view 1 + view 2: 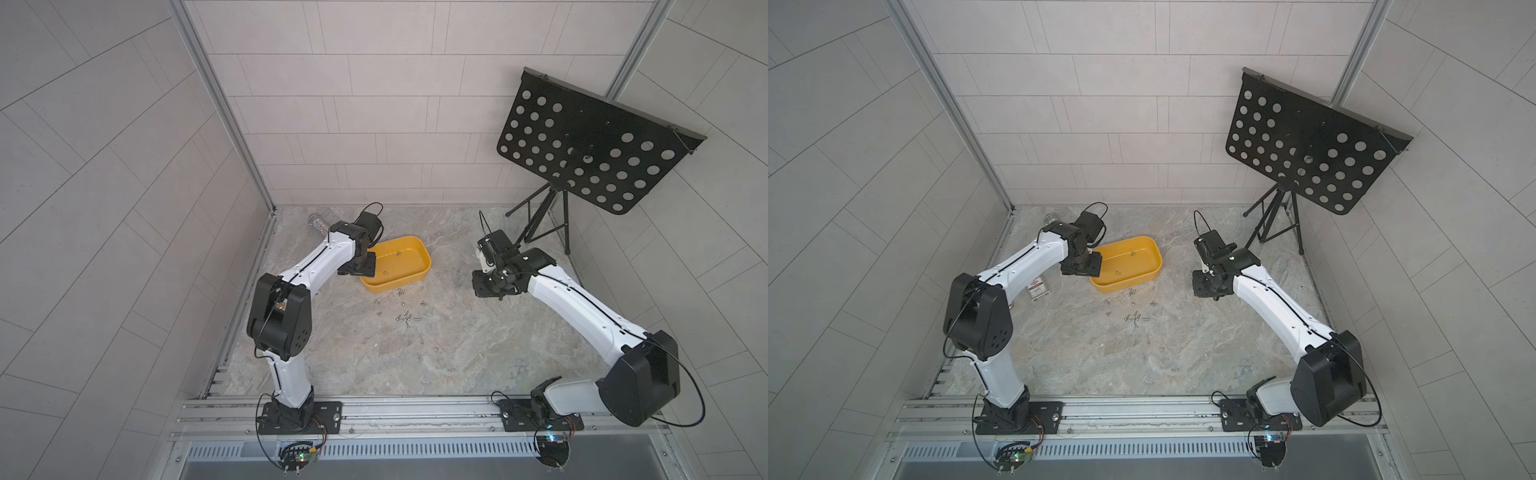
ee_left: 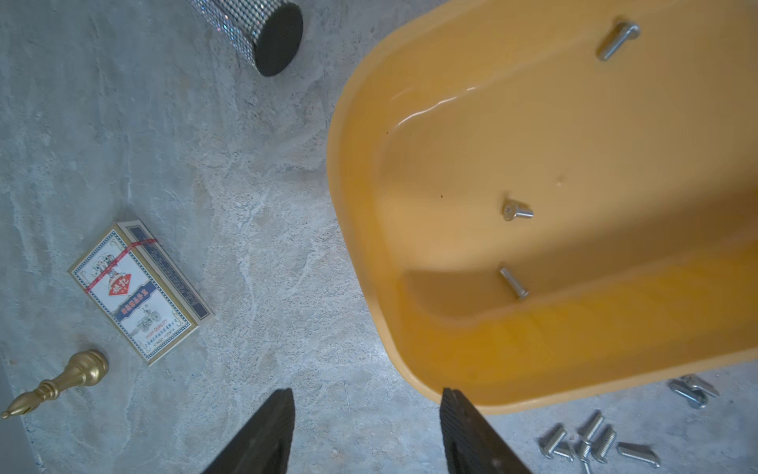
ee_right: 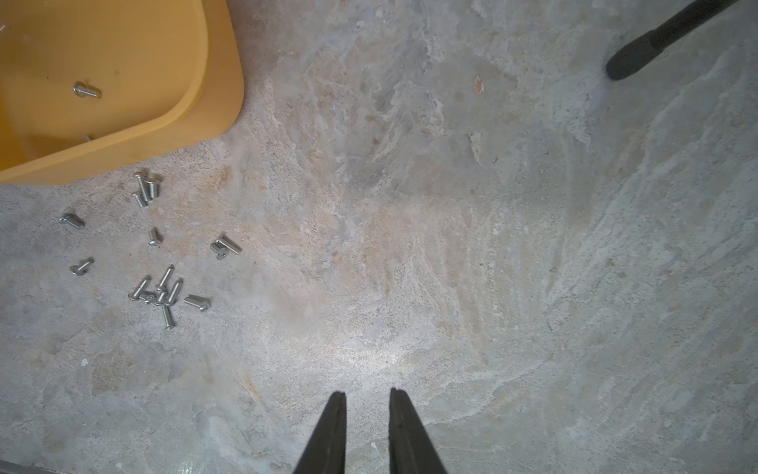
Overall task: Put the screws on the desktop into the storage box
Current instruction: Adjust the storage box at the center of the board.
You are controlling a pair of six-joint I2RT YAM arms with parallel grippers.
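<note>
The yellow storage box (image 1: 395,286) (image 1: 1129,283) (image 2: 533,369) (image 3: 184,135) sits mid-desktop (image 1: 457,353) with three screws (image 2: 517,211) lying inside it. Several more screws (image 1: 405,318) (image 1: 1133,318) (image 3: 160,287) (image 2: 590,443) lie scattered on the marble just in front of the box. My left gripper (image 1: 359,266) (image 1: 1081,266) (image 2: 369,398) hangs over the box's left end, jaws wide open with nothing between them. To the right of the box, my right gripper (image 1: 484,284) (image 1: 1204,286) (image 3: 367,394) hovers over bare marble, its jaws a narrow gap apart and holding nothing.
A glittery silver tube (image 2: 254,28) (image 1: 318,226) lies at the back left. A card box (image 2: 139,291) (image 1: 1038,287) and a brass piece (image 2: 61,381) rest left of the box. A black music stand (image 1: 590,145) stands back right, its feet (image 3: 627,61) on the marble.
</note>
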